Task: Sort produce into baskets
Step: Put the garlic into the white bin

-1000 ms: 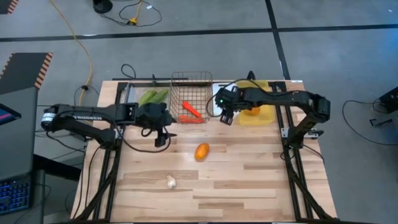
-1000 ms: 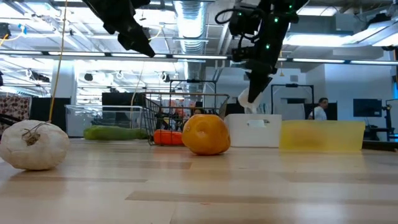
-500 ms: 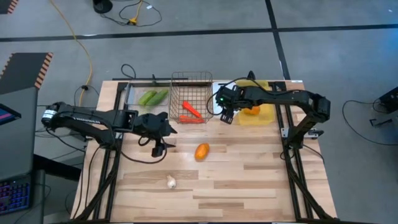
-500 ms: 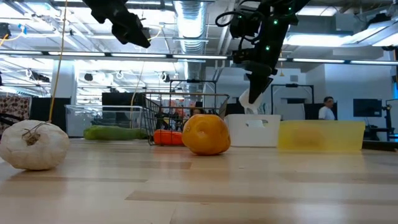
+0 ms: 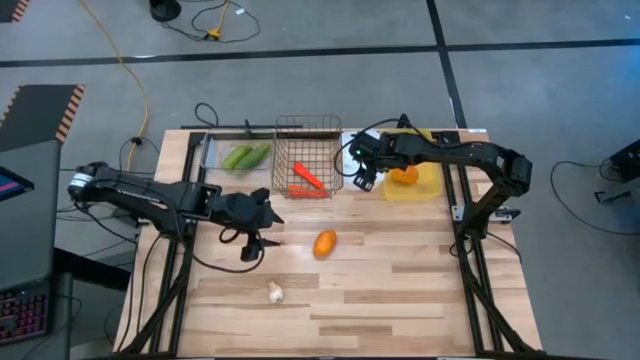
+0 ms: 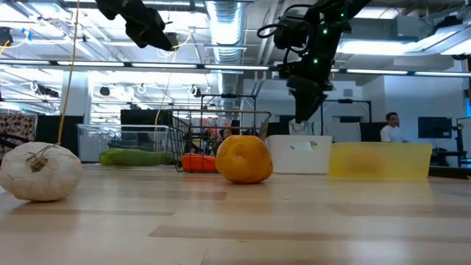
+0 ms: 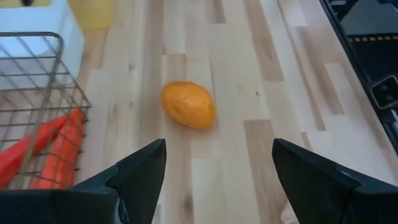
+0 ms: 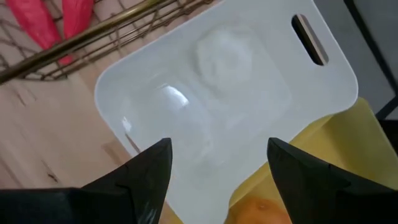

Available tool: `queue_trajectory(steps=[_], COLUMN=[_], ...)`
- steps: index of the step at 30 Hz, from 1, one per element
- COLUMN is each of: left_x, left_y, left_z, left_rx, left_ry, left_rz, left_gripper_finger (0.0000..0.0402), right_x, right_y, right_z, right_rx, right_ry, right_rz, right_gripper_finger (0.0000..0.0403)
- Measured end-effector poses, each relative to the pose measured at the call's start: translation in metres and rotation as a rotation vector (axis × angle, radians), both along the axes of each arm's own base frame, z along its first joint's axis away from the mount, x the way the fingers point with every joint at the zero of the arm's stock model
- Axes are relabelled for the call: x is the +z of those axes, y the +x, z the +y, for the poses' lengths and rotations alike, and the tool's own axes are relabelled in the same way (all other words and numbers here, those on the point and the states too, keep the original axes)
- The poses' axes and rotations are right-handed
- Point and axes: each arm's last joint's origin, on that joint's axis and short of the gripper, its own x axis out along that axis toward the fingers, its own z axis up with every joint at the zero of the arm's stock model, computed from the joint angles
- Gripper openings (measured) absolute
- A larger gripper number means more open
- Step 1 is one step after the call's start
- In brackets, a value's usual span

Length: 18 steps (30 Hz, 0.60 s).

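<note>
Sorting nearly done: right gripper, open and empty, hangs above white plastic bin holding white garlic bulb; left gripper, open, empty, must descend on white garlic bulb on table at its 5 o'clock.

I work over a pale wooden table of butcher-block planks, which stands on a grey floor crossed by dark lines. A yellow cable trails over that floor toward the table's far left corner, and a black cable loops on the right. To my left sits a monitor above a keyboard. Beyond the table, a person stands far back under ceiling ducts.
</note>
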Motion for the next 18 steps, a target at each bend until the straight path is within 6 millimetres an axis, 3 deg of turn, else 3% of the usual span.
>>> queue_trajectory(steps=[11, 18], left_x=[-0.036, -0.067], left_y=[0.001, 0.016], left_z=[-0.053, -0.096], left_rx=[-0.189, -0.365], left_ry=[-0.067, -0.029], left_rz=[0.146, 0.169], left_gripper_finger=[0.0279, 0.0279], right_x=[0.0, 0.0], right_y=[0.001, 0.002], right_z=[0.003, 0.006], right_rx=[-0.032, -0.021], right_ry=[0.015, 0.023], right_rz=[-0.021, -0.024], right_gripper_finger=[0.0291, 0.0291])
